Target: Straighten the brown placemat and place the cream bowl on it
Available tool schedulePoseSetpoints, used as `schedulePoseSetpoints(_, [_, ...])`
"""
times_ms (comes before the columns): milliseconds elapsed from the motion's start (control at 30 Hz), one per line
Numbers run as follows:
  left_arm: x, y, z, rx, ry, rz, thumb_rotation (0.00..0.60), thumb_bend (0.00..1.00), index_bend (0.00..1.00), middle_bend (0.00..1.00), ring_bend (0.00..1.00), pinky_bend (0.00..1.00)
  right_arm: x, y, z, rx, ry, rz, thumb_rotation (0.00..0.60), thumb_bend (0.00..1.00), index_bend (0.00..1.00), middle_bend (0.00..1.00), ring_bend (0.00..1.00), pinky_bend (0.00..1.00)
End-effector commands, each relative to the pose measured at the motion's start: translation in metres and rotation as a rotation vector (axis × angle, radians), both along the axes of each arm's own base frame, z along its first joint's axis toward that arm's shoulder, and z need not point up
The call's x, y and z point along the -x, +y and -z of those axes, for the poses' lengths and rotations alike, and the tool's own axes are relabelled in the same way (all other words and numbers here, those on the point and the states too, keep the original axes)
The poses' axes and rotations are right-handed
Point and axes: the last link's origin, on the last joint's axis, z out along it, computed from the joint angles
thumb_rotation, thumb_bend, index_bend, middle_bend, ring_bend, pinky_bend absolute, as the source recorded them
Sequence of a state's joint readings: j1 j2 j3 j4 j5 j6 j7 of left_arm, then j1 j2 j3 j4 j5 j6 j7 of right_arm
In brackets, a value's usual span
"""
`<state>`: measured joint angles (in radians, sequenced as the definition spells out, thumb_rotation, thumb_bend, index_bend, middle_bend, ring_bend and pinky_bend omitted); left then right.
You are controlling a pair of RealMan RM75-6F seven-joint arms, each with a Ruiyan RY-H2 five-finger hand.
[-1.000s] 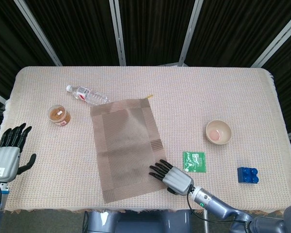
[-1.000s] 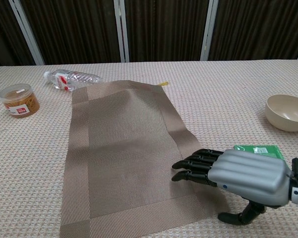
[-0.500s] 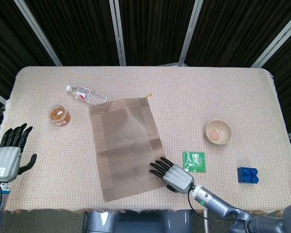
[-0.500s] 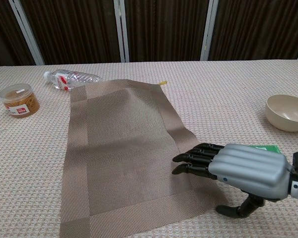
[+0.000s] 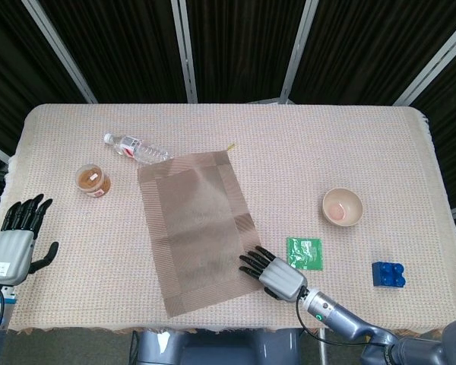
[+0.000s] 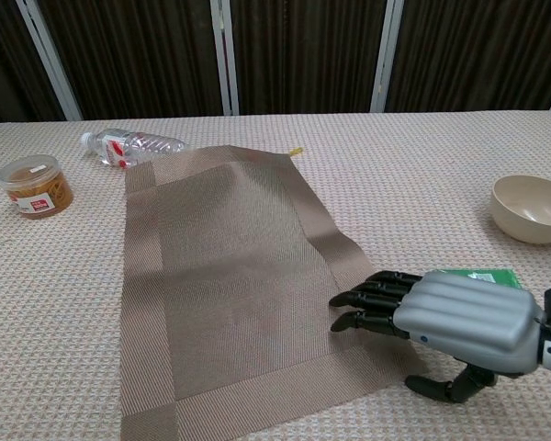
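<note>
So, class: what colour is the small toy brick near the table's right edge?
Blue. The toy brick shows only in the head view, right of the green packet.

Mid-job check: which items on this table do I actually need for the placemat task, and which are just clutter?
Needed:
- brown woven placemat, lying askew
- cream round bowl, off the mat to its right
- right hand, fingers resting on the mat's near right corner

Clutter:
- clear plastic water bottle, lying down
- round jar of brown contents
- green flat packet
- blue toy brick
</note>
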<state>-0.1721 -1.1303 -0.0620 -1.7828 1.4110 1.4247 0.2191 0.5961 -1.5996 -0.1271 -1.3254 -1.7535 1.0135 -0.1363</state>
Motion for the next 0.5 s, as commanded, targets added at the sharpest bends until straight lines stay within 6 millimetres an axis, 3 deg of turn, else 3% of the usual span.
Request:
schedulePoseSetpoints(33, [0.0001, -0.0001, 0.0003, 0.001, 0.000, -0.001, 0.600, 0.41, 0.00, 0.00, 0.00, 0.00, 0.0011, -0.0012, 0.0004, 0.003, 0.001, 0.006, 0.600, 0.37, 0.13, 0.00, 0.00, 0.00])
schedulePoseSetpoints(500, [-0.0004, -0.0002, 0.0023, 0.010, 0.002, -0.001, 0.600, 0.41, 0.00, 0.00, 0.00, 0.00, 0.0010, -0.0096, 0.0021, 0.010, -0.034, 0.059, 0.600, 0.37, 0.23, 0.00, 0.00, 0.00])
